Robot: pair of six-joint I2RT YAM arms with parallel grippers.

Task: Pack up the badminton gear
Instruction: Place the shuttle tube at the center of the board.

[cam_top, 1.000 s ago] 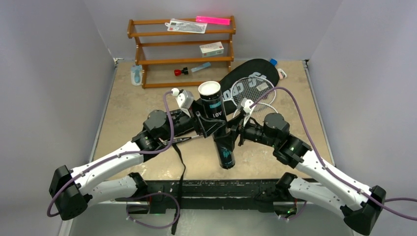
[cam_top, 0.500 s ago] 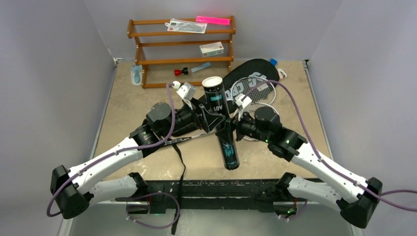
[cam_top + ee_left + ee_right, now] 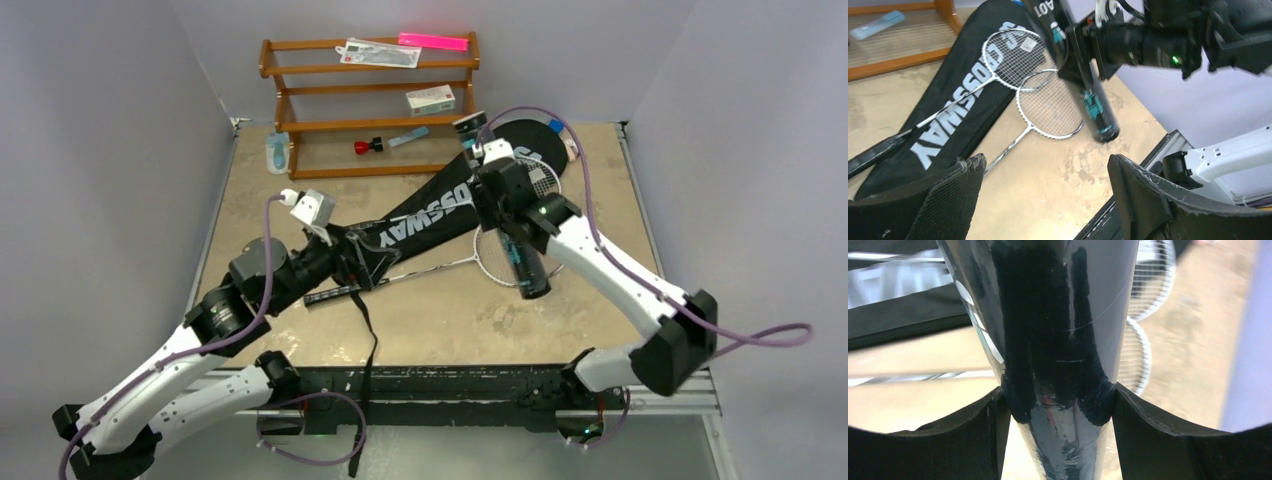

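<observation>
The dark cylindrical tube (image 3: 512, 225) hangs tilted above the racket heads, with my right gripper (image 3: 503, 205) shut around its middle; in the right wrist view the tube (image 3: 1063, 315) fills the gap between both fingers (image 3: 1135, 422). Two silver-framed rackets (image 3: 505, 255) lie partly on the long black CROSSWAY bag (image 3: 440, 205), which stretches diagonally across the table. My left gripper (image 3: 358, 265) stands open and empty at the bag's near left end. From the left wrist I see the bag (image 3: 948, 115), both racket heads (image 3: 1050, 107) and the tube (image 3: 1088, 95).
A brown wooden rack (image 3: 370, 100) stands at the back with a white box (image 3: 430, 100) and a pink strip (image 3: 433, 41) on it. A bluish object (image 3: 277, 153) lies left of the rack. The bag's black strap (image 3: 366, 325) trails over the table's near edge.
My left gripper opened, let go of the tube and drew back to the left. The right arm swung the tube away to the back right, over the rackets.
</observation>
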